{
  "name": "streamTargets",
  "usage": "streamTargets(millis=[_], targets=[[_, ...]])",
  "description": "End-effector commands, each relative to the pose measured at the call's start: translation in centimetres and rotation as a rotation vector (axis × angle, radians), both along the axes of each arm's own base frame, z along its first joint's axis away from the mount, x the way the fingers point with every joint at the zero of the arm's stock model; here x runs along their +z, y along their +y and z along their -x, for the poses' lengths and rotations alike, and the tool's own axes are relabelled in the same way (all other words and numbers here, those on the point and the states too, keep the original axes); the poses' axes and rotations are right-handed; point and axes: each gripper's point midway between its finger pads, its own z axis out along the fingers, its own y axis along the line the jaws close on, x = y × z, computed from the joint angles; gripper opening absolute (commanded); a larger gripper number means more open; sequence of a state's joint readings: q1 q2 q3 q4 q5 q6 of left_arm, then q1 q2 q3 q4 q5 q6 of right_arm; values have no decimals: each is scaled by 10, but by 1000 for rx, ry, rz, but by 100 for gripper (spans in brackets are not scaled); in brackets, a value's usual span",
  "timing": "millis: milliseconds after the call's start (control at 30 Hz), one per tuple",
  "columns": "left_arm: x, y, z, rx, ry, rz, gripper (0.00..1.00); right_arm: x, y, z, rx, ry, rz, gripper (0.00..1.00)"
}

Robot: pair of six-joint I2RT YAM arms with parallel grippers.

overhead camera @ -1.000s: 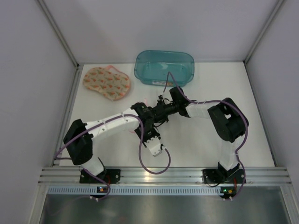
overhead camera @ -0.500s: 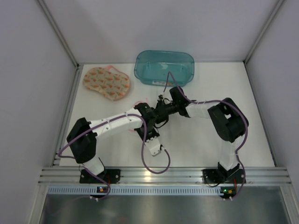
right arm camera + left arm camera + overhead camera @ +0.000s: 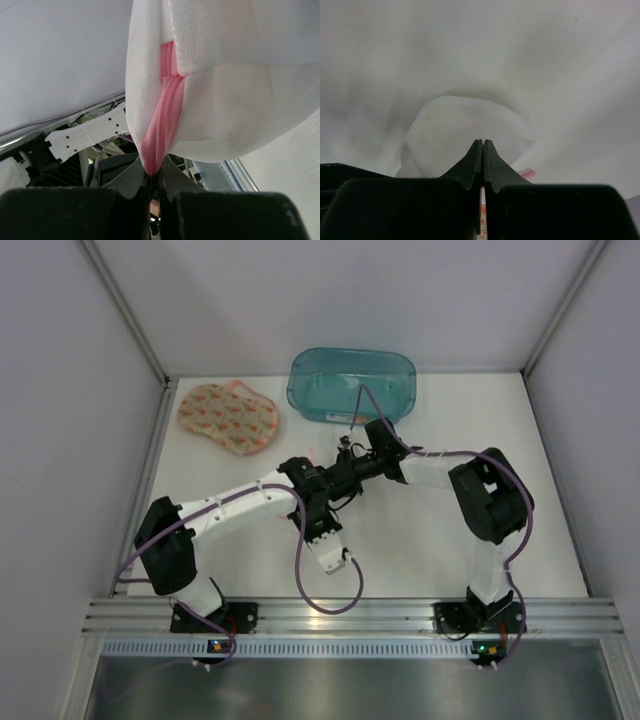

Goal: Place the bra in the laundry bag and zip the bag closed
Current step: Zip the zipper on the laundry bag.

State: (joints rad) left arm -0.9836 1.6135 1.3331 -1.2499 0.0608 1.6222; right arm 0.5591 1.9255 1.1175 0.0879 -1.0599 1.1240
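One bra [image 3: 228, 418], one tub [image 3: 330, 390], one laundry bag [image 3: 215, 85]

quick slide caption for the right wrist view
Right gripper pinching the pink zipper of the white mesh laundry bag.

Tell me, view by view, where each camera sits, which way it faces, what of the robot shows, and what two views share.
Top external: above and behind, looking down on the table; both arms whole, bra and teal bin beyond.
Left wrist: looks along the left gripper, fingers shut, at the laundry bag.
Right wrist: looks along the right gripper, pinching the pink zipper.
Shared: both wrist views show the laundry bag.
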Motion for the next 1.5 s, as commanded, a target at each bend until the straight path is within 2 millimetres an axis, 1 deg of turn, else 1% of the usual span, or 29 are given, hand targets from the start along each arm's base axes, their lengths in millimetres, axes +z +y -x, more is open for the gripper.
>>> streamTargets(millis=[0,133,233,267,300,333,400,433,567,600,767,833,933,1000,1133,1167,1233,1267,1300,1333,1367,1400,1433,1467], targets=[[11,29,39,-3,142,-49,0,3,-10,-31,-37,-78,1,0],[4,44,55,-1,193,-72,0,6,-12,-41,-35,-106,-6,0],[-1,51,64,-2,219,-78,0,9,-12,-43,-23,-123,-6,0],[-1,52,66,-2,225,-76,0,9,-11,-43,-19,-129,-5,0],[-1,52,68,3,228,-71,0,6,-12,-43,-7,-132,6,0],[-1,51,72,7,250,-57,0,9,-12,-47,-7,-149,5,0],[2,48,76,21,265,-27,0,8,-12,-48,1,-170,21,0],[4,44,80,22,285,-2,0,11,-12,-51,2,-187,20,0],[14,29,84,20,319,118,0,14,-11,-50,11,-199,13,0],[18,28,84,0,319,151,0,16,-11,-48,19,-207,7,0],[19,29,80,-6,332,199,0,16,-11,-42,42,-222,-1,0],[18,33,77,-20,323,198,0,17,-11,-42,44,-223,1,0],[11,42,81,-39,326,177,0,17,-11,-43,50,-235,3,0],[6,52,89,-74,338,164,0,16,-12,-44,57,-248,13,0],[-5,68,102,-117,348,151,0,20,-11,-52,59,-270,5,0],[-7,69,104,-116,353,151,0,21,-10,-53,60,-280,3,0],[-6,59,100,-87,347,186,0,28,-9,-55,66,-293,-12,0],[-7,55,97,-28,350,186,0,33,-8,-54,73,-299,-24,1],[0,40,86,-11,318,236,0,37,-8,-54,76,-299,-23,9],[2,32,81,14,313,257,0,39,-9,-52,81,-298,-20,29],[2,26,76,83,324,258,0,44,-11,-51,88,-329,-21,36],[12,12,67,103,307,301,0,46,-12,-53,85,-347,-5,42],[16,3,64,120,318,331,0,44,-18,-48,95,-343,26,57],[21,-6,58,155,322,349,0,47,-21,-49,87,-366,47,62]])
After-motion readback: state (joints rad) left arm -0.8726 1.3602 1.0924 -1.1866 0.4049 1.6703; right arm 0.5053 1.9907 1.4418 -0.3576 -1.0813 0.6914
